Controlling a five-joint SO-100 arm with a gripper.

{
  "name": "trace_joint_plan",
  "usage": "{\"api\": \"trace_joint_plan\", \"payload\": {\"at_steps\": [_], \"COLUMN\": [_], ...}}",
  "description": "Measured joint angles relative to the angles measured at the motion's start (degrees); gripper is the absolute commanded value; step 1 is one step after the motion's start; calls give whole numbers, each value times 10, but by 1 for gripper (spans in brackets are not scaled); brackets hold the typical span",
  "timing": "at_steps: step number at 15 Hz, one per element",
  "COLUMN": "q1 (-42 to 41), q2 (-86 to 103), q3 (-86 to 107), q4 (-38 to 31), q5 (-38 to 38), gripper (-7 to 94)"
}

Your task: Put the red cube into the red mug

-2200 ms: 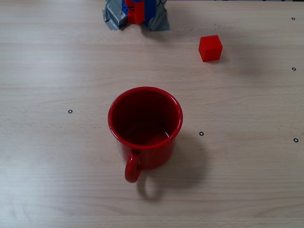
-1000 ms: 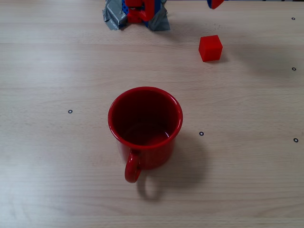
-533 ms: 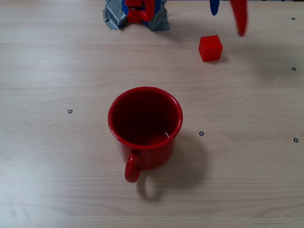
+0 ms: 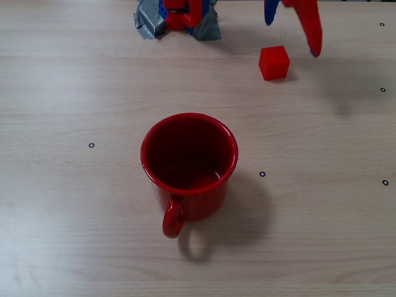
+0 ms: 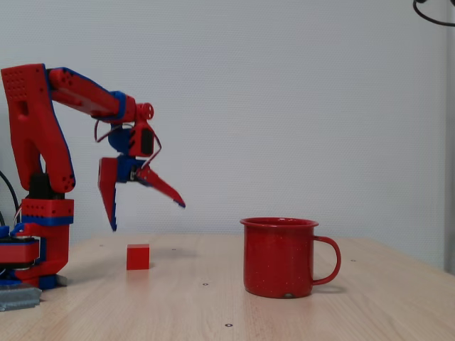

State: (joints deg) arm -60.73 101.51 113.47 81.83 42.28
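My gripper [image 5: 148, 216] hangs in the air above the table [image 4: 74, 235], jaws spread wide, nothing between them. In the side fixed view one finger [image 5: 108, 190] points almost straight down and the other angles out toward the red mug [image 5: 279, 257]. The red cube [image 5: 138, 256] sits flat on the table, below my fingertips, clear air between us, no contact. In the overhead fixed view the red cube [image 4: 274, 62] lies near the top edge, right of my base [image 4: 179, 17]; the long finger [image 4: 309, 28] shows just right of it. The red mug [image 4: 189, 164] stands upright mid-table, well apart from the cube, handle toward the bottom edge, inside empty.
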Motion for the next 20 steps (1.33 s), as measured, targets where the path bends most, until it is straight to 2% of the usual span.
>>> {"api": "trace_joint_plan", "payload": {"at_steps": [2,6,17,20], "q1": [-2,-3,-1,14], "q2": [-7,-47,-90,-98], "q3": [23,38,55,68], "q4": [-41,-82,-156,-173], "q5": [0,0,0,0], "gripper": [60,60,58,55]}}
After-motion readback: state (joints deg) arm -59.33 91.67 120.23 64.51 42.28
